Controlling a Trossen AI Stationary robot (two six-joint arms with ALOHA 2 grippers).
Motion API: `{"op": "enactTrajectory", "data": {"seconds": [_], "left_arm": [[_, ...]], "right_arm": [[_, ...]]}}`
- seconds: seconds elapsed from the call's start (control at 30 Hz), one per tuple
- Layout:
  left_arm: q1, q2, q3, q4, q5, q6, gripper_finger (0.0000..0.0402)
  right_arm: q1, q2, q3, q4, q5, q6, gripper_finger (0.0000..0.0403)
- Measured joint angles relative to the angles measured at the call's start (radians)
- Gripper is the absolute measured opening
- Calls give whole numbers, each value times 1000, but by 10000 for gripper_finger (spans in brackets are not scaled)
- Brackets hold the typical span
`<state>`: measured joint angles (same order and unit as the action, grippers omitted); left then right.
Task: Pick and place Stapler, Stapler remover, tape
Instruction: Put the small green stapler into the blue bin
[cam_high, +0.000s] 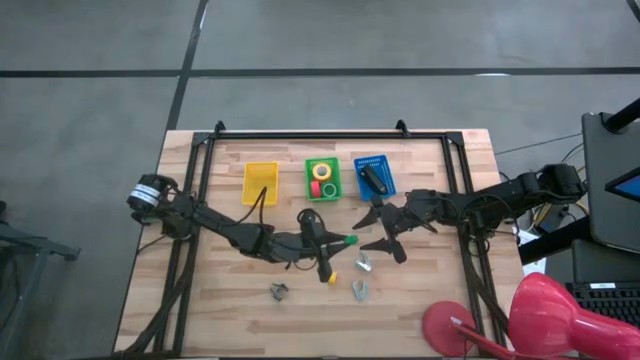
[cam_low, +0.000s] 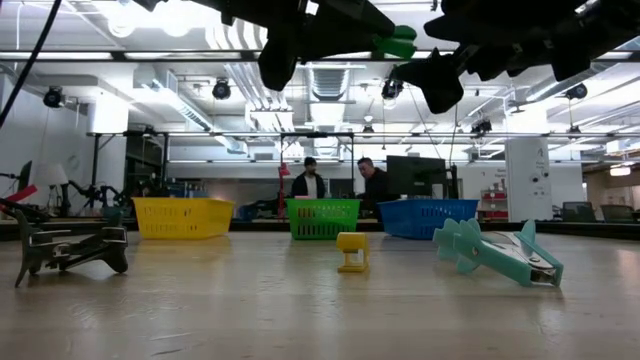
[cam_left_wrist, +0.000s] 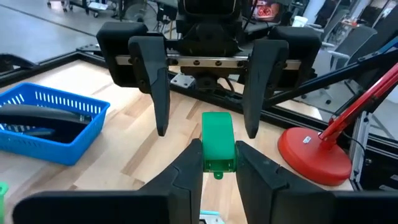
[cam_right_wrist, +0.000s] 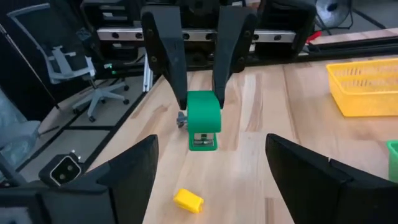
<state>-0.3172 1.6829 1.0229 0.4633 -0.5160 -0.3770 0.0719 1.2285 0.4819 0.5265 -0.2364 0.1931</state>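
left claw (cam_left_wrist: 219, 163) pinches a small green stapler (cam_left_wrist: 218, 142) above the surface (cam_high: 440, 310), facing the right claw (cam_high: 385, 231), whose fingers are spread wide and empty; the dark stapler (cam_high: 373, 179) lies in the blue basket (cam_high: 387, 185), tape rolls (cam_high: 321, 178) in the green basket (cam_high: 336, 163)

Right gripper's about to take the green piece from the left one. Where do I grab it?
The free end of the green piece, sticking out past the left gripper. Come straight in head-on with the open right gripper; the left one pinches the other end.
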Motion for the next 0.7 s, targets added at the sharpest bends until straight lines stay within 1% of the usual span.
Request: {"op": "enactTrajectory", "data": {"seconds": [0.17, 0.4, 0.7], "left_arm": [[10, 0, 0, 18, 0, 14, 85], [21, 0, 0, 39, -2, 40, 81], [21, 0, 0, 38, -1, 41, 85]], "right_arm": [[0, 16, 0, 17, 0, 2, 279], [0, 83, 1, 105, -2, 7, 277], [0, 59, 3, 119, -6, -8, 259]]}}
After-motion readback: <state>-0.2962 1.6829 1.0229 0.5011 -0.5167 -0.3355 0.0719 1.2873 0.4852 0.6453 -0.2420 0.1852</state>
